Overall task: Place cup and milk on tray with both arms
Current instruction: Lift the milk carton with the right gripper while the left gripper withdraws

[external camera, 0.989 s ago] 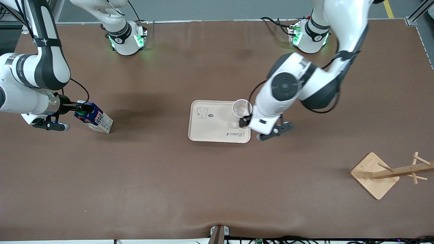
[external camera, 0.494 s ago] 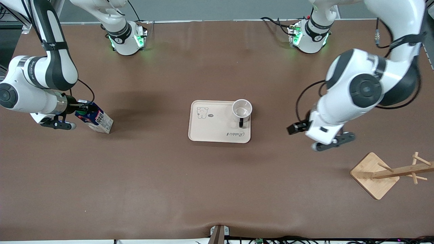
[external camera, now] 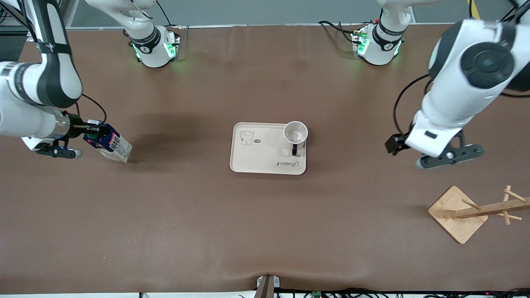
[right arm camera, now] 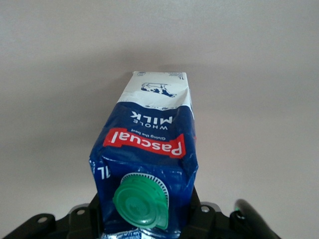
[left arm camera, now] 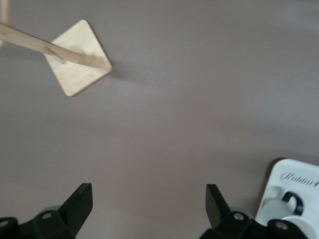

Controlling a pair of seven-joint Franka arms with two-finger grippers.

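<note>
Front view shows the cup [external camera: 295,133] upright on the tray [external camera: 258,159], so I judge that half done. My left gripper [left arm camera: 147,209], fingers spread and empty, hangs over bare table. My right gripper [external camera: 94,131] clamps the milk [external camera: 108,143] just below its cap, carton tilted.

Both arms are glossy white with dark grey joint caps; the left arm [external camera: 463,87] and right arm [external camera: 37,82] trail thin black cables. Bases [external camera: 155,47] glow green. Black gripper fingers [left arm camera: 75,206] show small, probably metal, screws.
</note>
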